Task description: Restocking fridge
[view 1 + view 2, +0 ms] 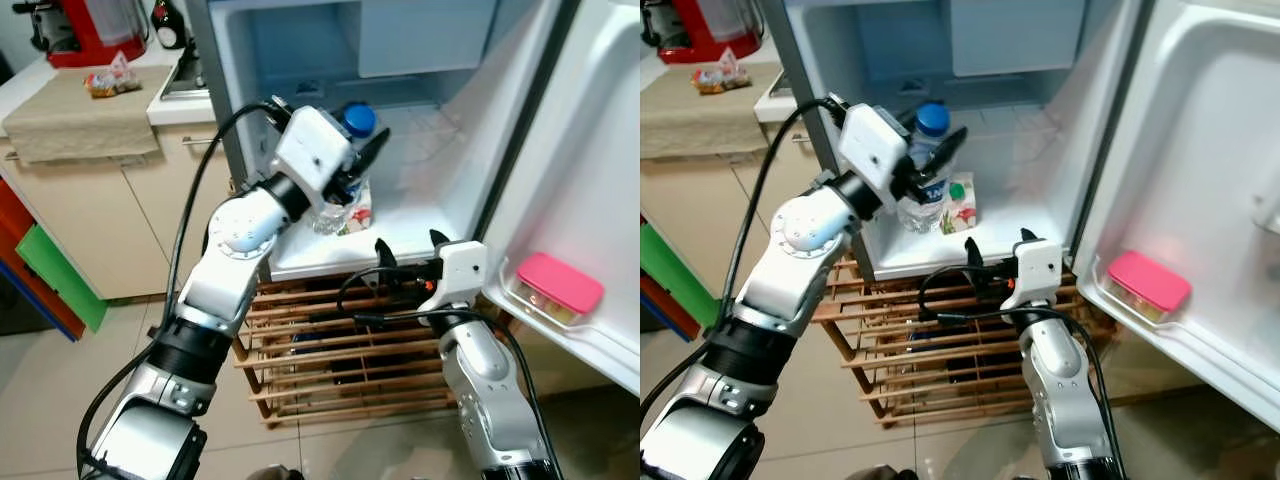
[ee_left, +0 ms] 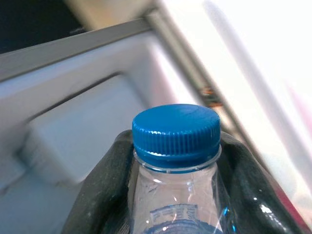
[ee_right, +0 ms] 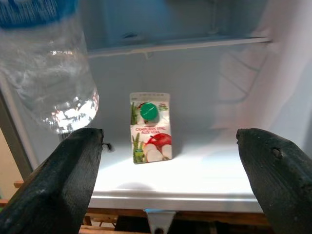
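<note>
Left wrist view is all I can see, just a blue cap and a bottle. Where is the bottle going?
Observer: Into the open fridge. The left gripper holds the water bottle over the bottom shelf.
Operator: Is anything on that shelf?
Observer: Yes, a small juice carton with a green cap stands upright there, just beside the bottle.
Operator: What's the other arm doing?
Observer: The right gripper is open and holds nothing, below the shelf's front edge.
Operator: Anything in the door?
Observer: A box with a pink lid sits in the door shelf.
</note>
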Motion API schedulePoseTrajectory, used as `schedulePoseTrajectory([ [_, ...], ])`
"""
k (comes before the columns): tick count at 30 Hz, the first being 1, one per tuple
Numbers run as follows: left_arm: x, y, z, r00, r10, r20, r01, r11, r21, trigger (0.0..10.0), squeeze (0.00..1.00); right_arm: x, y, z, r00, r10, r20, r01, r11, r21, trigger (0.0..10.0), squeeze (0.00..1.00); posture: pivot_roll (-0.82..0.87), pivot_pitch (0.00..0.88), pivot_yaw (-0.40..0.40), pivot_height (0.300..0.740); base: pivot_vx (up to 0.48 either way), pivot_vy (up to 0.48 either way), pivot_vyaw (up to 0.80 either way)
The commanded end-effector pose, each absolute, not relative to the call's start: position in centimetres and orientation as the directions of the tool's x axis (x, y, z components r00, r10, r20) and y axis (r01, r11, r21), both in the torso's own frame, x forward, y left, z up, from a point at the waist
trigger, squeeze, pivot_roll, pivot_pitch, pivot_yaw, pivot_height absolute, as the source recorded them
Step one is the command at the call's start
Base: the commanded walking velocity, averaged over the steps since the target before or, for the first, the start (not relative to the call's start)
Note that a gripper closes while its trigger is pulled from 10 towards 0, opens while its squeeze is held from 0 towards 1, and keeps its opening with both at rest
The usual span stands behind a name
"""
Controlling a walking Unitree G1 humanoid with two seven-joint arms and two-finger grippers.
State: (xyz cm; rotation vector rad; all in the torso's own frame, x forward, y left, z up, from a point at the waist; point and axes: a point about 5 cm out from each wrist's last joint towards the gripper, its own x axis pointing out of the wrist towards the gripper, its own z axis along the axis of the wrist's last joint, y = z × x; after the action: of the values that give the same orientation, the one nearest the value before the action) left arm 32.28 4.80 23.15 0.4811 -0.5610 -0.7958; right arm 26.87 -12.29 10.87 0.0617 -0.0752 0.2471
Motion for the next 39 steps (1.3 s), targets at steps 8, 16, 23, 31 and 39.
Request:
schedulePoseTrajectory([
  [8,32.6,4.4,21.7,0.479,-0.866,0.145,0.413,0.368,0.833,10.0,0.00,26.0,-11.4,11.3,0.966,0.242,0.095,-0.249,0.967,0.063,10.0,0.00,-0.07,0.000,0.134,0.740,0.000,0.000,0.00],
  [16,34.0,5.5,21.1,0.546,-0.824,0.150,0.439,0.434,0.786,10.0,0.00,25.4,-11.1,11.2,0.967,0.237,0.091,-0.244,0.967,0.067,10.0,0.00,-0.08,0.000,0.146,0.740,0.000,0.000,0.00],
  [23,34.0,8.6,21.0,0.699,-0.663,0.269,0.575,0.744,0.341,10.0,0.00,24.2,-12.3,12.3,0.983,0.130,0.130,-0.138,0.989,0.057,10.0,0.00,-0.09,0.000,0.146,0.740,0.000,0.000,0.00],
  [31,27.6,9.3,17.9,0.682,-0.709,0.182,0.716,0.697,0.032,10.0,0.00,21.9,-14.0,13.2,0.986,0.085,0.144,-0.087,0.996,0.004,10.0,0.00,-0.06,0.000,0.113,0.740,0.000,0.000,0.00],
  [39,29.9,9.7,17.4,0.810,-0.569,0.143,0.572,0.820,0.020,10.0,0.00,24.9,-13.4,13.2,0.978,0.135,0.158,-0.135,0.991,-0.008,10.0,0.00,-0.05,0.000,0.099,0.740,0.033,0.000,0.00],
])
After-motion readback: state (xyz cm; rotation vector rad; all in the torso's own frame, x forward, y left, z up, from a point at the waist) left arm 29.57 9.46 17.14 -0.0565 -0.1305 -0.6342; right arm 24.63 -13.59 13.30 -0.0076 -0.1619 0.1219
